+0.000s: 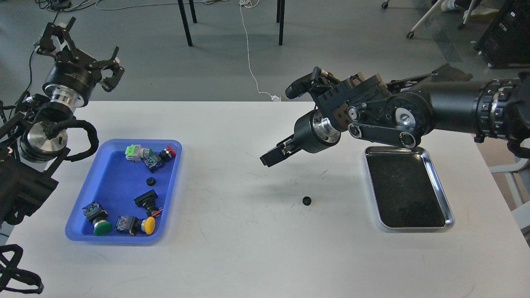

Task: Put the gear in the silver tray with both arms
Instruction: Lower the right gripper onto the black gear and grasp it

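Observation:
A small black gear (307,201) lies on the white table near its middle. The silver tray (405,186) sits empty to its right. My right gripper (269,158) hangs low over the table, up and to the left of the gear and apart from it. Its dark fingers overlap, so I cannot tell whether they are open. My left gripper (83,47) is raised beyond the table's back left corner, fingers spread open and empty. A second small black gear (151,181) lies in the blue tray (112,178).
The blue plastic tray at the left also holds several push-button switches with green, yellow and red caps. My right arm's thick links (393,116) hang over the silver tray's far edge. Chair legs and cables lie on the floor behind the table.

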You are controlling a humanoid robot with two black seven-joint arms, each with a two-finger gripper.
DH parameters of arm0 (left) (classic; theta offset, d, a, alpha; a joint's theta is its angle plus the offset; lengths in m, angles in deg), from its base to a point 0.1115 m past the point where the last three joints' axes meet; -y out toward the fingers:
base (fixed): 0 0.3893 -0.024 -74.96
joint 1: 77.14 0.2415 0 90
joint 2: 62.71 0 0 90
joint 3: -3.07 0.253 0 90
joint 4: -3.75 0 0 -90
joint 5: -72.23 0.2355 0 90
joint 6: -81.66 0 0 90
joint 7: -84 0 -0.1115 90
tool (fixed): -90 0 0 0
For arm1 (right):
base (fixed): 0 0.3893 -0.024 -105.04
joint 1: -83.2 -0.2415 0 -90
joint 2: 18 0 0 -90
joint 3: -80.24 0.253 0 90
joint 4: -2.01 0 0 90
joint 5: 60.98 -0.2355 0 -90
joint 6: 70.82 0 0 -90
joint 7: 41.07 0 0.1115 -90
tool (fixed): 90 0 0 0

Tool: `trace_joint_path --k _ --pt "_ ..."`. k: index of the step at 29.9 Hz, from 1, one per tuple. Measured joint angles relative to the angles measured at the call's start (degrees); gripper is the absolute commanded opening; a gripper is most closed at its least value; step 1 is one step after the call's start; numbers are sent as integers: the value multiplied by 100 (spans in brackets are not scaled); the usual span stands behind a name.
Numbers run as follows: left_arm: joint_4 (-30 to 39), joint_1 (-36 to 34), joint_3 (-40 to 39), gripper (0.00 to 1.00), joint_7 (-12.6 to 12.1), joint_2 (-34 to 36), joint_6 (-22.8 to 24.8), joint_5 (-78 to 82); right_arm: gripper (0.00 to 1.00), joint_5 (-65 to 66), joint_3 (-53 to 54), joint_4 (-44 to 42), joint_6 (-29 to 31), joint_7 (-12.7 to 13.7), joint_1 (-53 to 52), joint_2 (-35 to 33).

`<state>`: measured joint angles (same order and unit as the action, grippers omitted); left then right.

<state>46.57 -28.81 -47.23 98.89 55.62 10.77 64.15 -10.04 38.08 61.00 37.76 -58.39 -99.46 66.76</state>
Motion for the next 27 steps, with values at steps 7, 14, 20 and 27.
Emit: trace_joint_path --k 7,14,20,27 --pt "13 1 -15 97 0 13 10 3 73 579 -398 91 -386 -69 380 22" --pt "16 1 -15 97 -3 23 19 16 66 869 -608 23 -416 -67 583 64" --pt "86 10 22 97 -2 23 18 21 59 973 -717 -4 -471 -48 723 192" --pt "139 9 64 97 -2 27 -2 35 42 1047 -745 14 -493 -27 693 250"
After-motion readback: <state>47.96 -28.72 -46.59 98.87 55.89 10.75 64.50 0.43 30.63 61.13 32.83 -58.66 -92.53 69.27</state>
